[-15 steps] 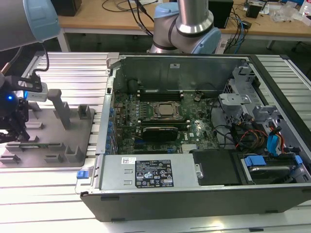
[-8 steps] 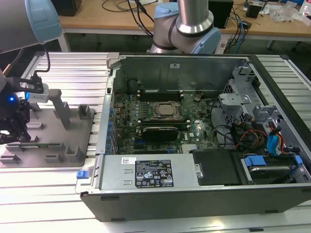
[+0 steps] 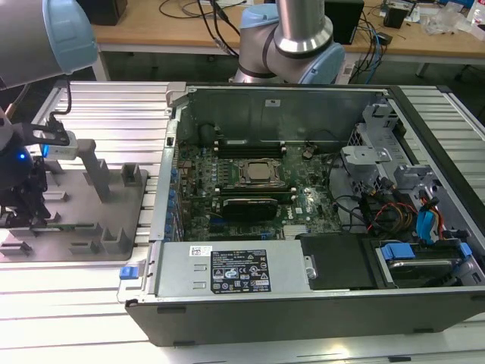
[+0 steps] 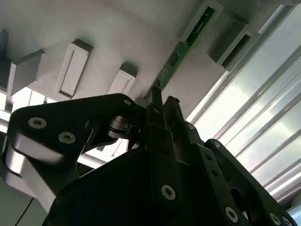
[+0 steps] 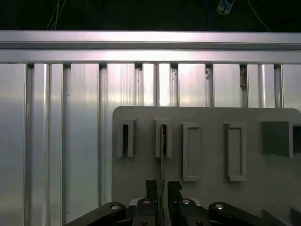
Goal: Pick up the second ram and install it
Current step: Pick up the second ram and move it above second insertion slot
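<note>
Gripper (image 5: 162, 184) hangs low over the grey fixture tray (image 5: 136, 179), at the exterior view's left. Jaws are parted a little, one to each side of the second ram (image 5: 162, 160); a thin gap shows on both sides in the first wrist view, so not clamped, by my reading. The stick stands on edge, its far end seated in a tray slot, nothing lifted. Open computer case (image 3: 303, 318) with its motherboard (image 3: 195, 193) sits well apart on the slatted worktop (image 3: 68, 296), toward the exterior view's right. Judgement: early in the pick; grasp, carry and install not yet done.
</note>
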